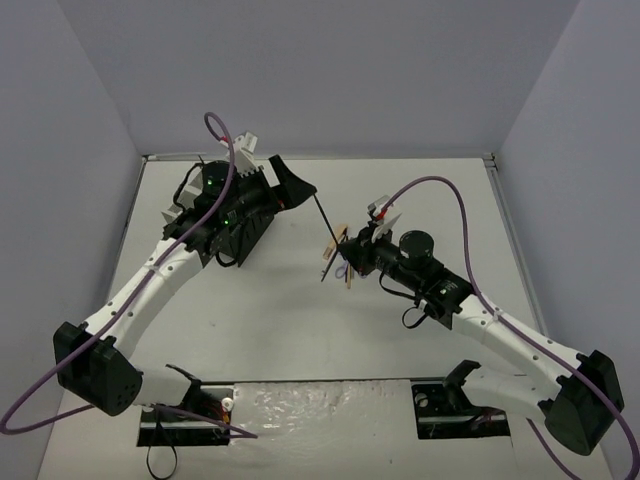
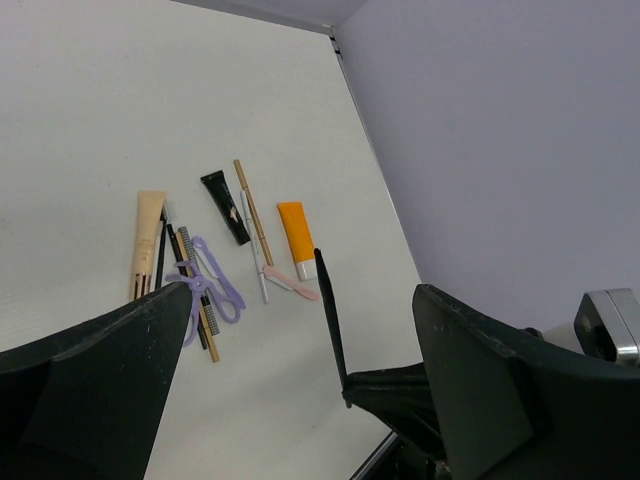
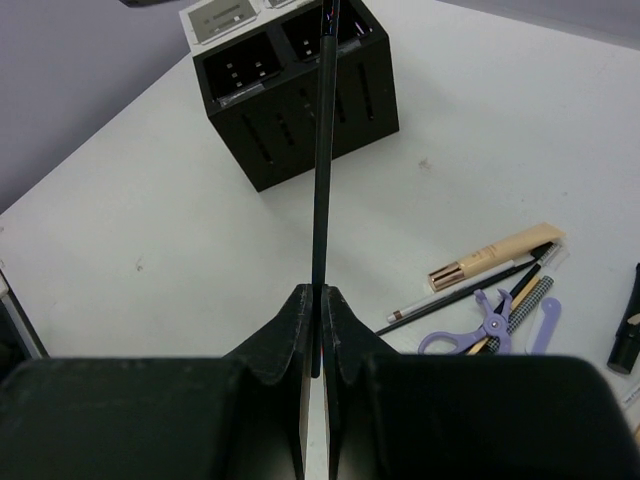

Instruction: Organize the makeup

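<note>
My right gripper (image 1: pixel 350 252) is shut on a thin black pencil (image 3: pixel 321 150) and holds it above the table, its far end pointing towards the black mesh box (image 3: pixel 300 100). My left gripper (image 1: pixel 298 188) is wide open beside the box. In its wrist view the pencil (image 2: pixel 331 320) rises between its spread fingers, touching neither. The other makeup lies in a loose row on the table: a beige tube (image 2: pixel 148 245), a lilac looped piece (image 2: pixel 212 290), a black tube (image 2: pixel 225 207), a tan pencil (image 2: pixel 252 210), a pink stick (image 2: pixel 290 285) and an orange tube with a white cap (image 2: pixel 296 238).
The black mesh compartment box (image 1: pixel 243 238) stands at the back left under my left arm, with a white box (image 3: pixel 225 17) behind it. Grey walls close the table on the left, back and right. The arm bases sit at the near edge.
</note>
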